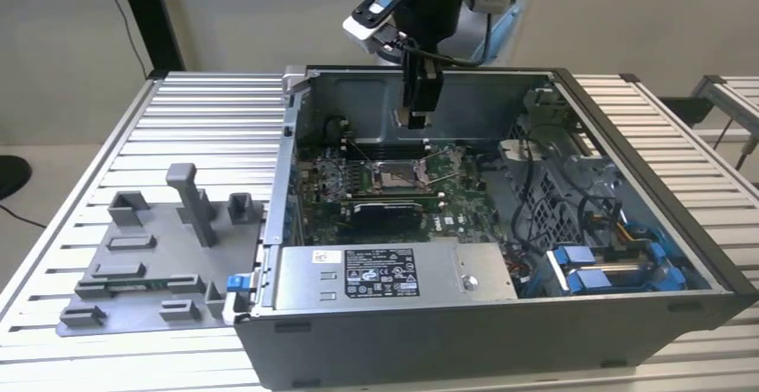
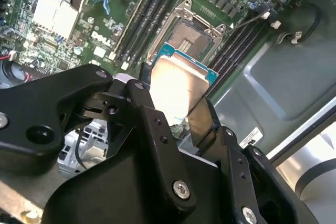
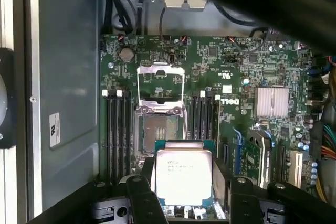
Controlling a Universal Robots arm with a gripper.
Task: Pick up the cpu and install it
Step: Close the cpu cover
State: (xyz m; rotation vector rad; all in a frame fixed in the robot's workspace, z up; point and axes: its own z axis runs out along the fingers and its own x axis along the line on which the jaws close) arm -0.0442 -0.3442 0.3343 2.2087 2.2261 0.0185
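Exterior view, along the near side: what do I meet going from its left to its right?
grey fixture → silver box → blue brackets

cpu [image 3: 184, 174]: small flat square chip, pale silver metal top w/ faint print, thin teal-green rim around it. Clamped on two opposite edges btwn the black fingers [image 3: 142, 203] of the gripper [image 3: 184, 182]. Metal top faces the first wrist cam. Held in the air inside the case, over the green board [image 3: 210, 77], not seated. Held well above the board near the open socket [image 3: 157, 132], no contact visible. In second wrist view the top glares bright.
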